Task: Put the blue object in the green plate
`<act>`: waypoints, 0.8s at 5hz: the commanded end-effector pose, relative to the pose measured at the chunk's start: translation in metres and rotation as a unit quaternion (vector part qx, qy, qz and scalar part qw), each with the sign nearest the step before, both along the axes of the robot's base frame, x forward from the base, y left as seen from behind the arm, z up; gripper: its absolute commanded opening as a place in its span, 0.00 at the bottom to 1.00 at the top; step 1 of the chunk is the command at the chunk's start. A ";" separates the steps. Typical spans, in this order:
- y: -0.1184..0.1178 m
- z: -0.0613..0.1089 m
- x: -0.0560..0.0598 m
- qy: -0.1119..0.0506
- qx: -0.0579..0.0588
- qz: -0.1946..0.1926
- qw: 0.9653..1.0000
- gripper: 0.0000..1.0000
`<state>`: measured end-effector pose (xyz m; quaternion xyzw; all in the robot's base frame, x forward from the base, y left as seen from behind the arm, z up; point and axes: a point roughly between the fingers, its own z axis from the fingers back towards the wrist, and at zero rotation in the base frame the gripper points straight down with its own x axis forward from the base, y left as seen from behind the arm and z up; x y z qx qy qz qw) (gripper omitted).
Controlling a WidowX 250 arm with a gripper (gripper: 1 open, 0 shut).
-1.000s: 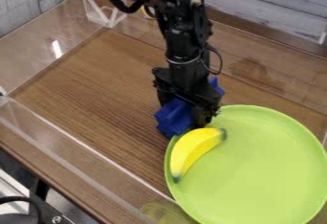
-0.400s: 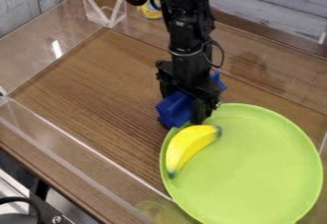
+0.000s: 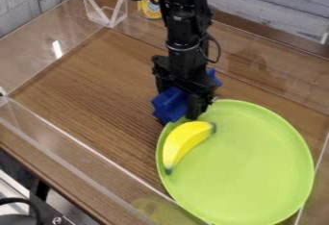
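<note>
A deep-blue blocky object (image 3: 167, 104) sits between the fingers of my black gripper (image 3: 187, 101), which reaches straight down from the arm at the top of the view. The jaws stand wide and close on the block's sides. The block hangs just beyond the far-left rim of the large lime-green plate (image 3: 251, 176), which fills the lower right. A yellow banana (image 3: 188, 142) lies on the plate's left side, just in front of the gripper. The gripper hides part of the block.
The wooden table (image 3: 90, 85) is fenced by clear acrylic walls (image 3: 58, 137) on the left, front and back. A small yellow item (image 3: 152, 10) shows behind the arm at the back.
The gripper has moved up and slightly left, and the blue object has gone with it. The green plate and banana have shifted a little to the left.
</note>
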<state>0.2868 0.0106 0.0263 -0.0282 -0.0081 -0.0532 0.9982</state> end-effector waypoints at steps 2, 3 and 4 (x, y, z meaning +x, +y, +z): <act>-0.001 0.026 0.010 -0.027 0.010 0.005 1.000 0.00; -0.002 0.033 0.008 -0.025 0.013 0.008 1.000 0.00; -0.003 0.041 0.007 -0.025 0.018 0.012 0.999 0.00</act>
